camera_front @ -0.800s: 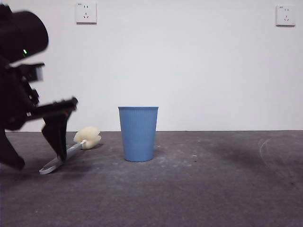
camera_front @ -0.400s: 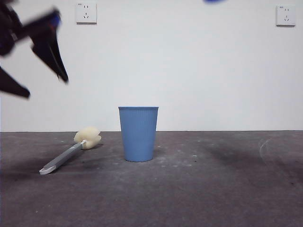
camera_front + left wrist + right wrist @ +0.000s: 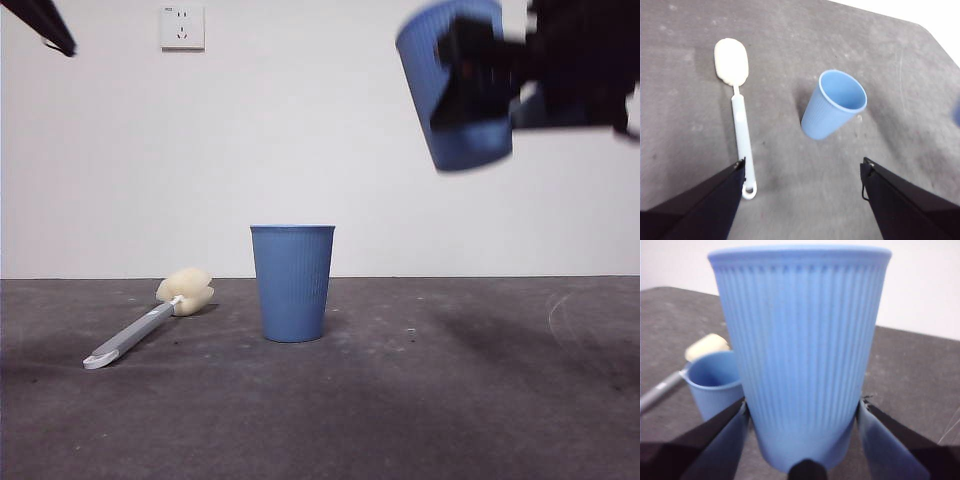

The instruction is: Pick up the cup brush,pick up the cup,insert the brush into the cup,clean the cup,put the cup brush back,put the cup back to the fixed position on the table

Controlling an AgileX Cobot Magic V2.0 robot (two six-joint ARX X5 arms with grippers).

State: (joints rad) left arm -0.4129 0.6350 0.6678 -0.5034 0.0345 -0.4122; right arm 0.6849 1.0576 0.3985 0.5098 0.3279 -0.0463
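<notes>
The cup brush (image 3: 150,318) lies flat on the table, its cream sponge head (image 3: 186,290) toward the wall; the left wrist view shows it too (image 3: 737,107). One blue cup (image 3: 292,283) stands upright mid-table. My right gripper (image 3: 470,85) is shut on a second blue cup (image 3: 455,85) and holds it high at the upper right, slightly tilted. In the right wrist view this cup (image 3: 800,355) fills the space between the jaws. My left gripper (image 3: 802,167) is open and empty, high above the brush and the standing cup (image 3: 835,105); only its tip (image 3: 40,20) shows at the top left.
The dark grey table (image 3: 450,400) runs back to a white wall with two sockets (image 3: 182,27). The standing cup (image 3: 715,382) and sponge head (image 3: 707,346) lie behind the held cup in the right wrist view.
My left gripper rose from the brush handle to the top left corner, leaving the brush lying still. My right gripper came down into view at the upper right with the cup.
</notes>
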